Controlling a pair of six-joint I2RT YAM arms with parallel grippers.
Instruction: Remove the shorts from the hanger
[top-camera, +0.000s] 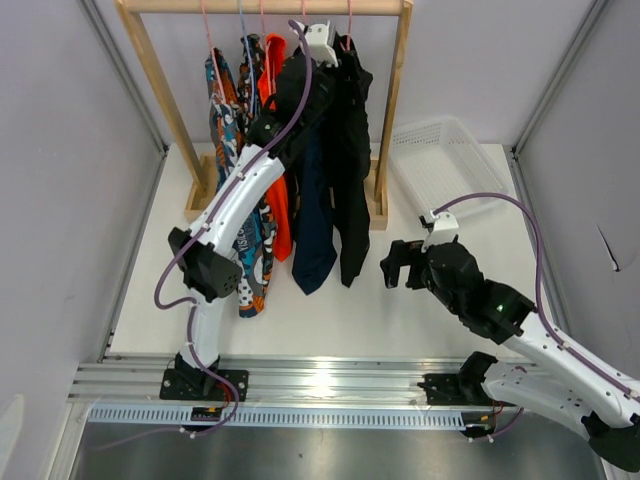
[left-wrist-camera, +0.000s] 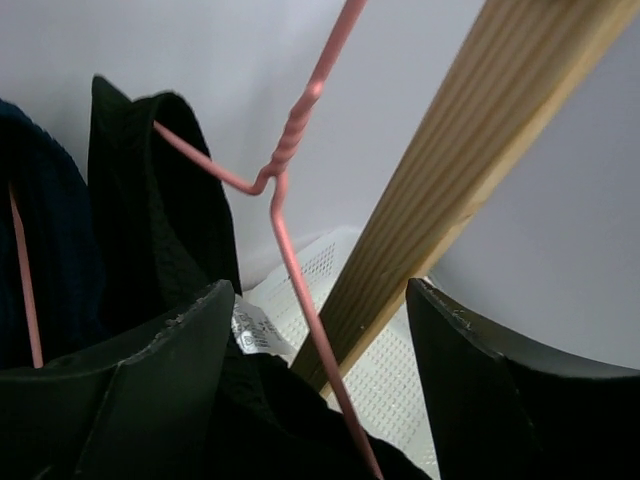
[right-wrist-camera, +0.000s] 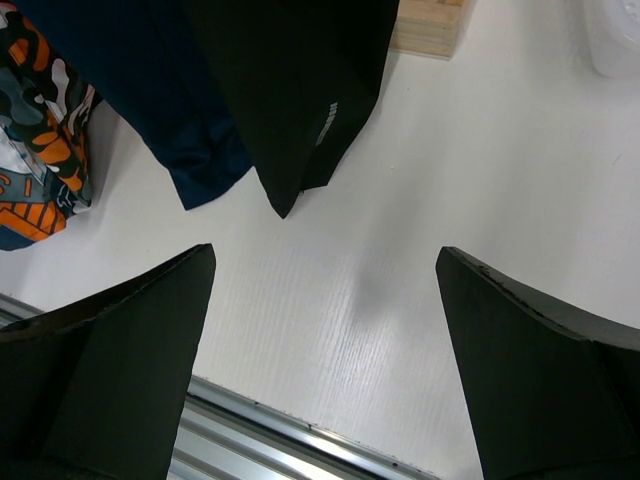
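Five pairs of shorts hang on four pink hangers and a blue one from a wooden rack (top-camera: 262, 6): teal-orange print (top-camera: 222, 110), camouflage (top-camera: 250, 60), bright orange (top-camera: 277, 170), navy (top-camera: 315, 225) and black (top-camera: 352, 170). My left gripper (top-camera: 335, 48) is raised to the top of the black shorts. In the left wrist view it (left-wrist-camera: 320, 290) is open, with the pink hanger wire (left-wrist-camera: 285, 235) between the jaws and the black shorts (left-wrist-camera: 150, 220) against the left finger. My right gripper (top-camera: 396, 266) is open and empty above the table, right of the black shorts' hem (right-wrist-camera: 300, 120).
A white perforated basket (top-camera: 440, 160) lies on the table right of the rack, also in the left wrist view (left-wrist-camera: 390, 380). The rack's right wooden post (left-wrist-camera: 470, 170) stands close by my left gripper. The navy hem (right-wrist-camera: 190, 150) hangs near my right gripper.
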